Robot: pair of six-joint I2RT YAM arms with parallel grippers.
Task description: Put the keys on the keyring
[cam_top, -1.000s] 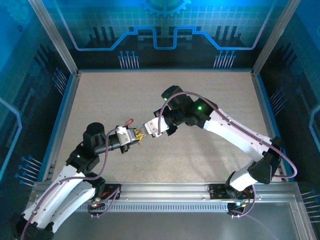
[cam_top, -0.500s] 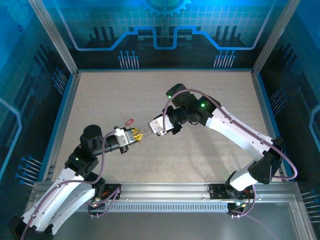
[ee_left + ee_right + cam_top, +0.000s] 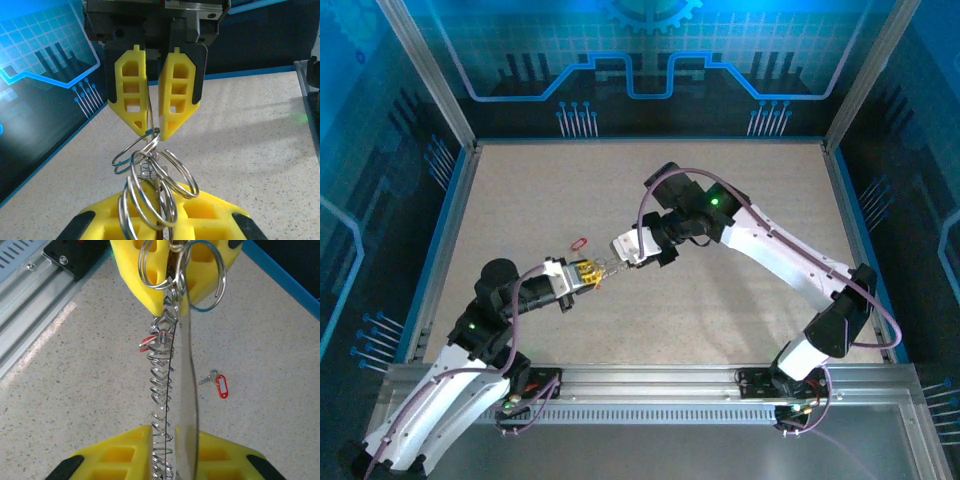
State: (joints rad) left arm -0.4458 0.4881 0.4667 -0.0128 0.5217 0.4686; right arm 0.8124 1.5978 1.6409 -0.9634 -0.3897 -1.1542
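Observation:
The keyring [image 3: 604,265] is a silvery chain of wire rings stretched between my two grippers above the table. My left gripper [image 3: 588,274] is shut on one end, and loose rings [image 3: 152,154] bunch above its jaws [image 3: 162,192]. My right gripper [image 3: 618,258] faces it, closing on the chain [image 3: 161,370], which runs through its narrow jaw gap [image 3: 164,432] beside a large ring seen edge-on. One of the keys [image 3: 218,385], with a red tag, lies on the table [image 3: 578,242]. A red bit [image 3: 147,342] shows behind the chain; I cannot tell whether it hangs on it.
The speckled table [image 3: 720,330] is walled by blue panels at the back and sides. A metal rail [image 3: 660,380] runs along the near edge at the arm bases. The red-tagged key lies just beyond the left gripper.
The right gripper shifted slightly to the right, then came back toward the left gripper. The left arm drew slightly toward the near left, still holding the keyring.

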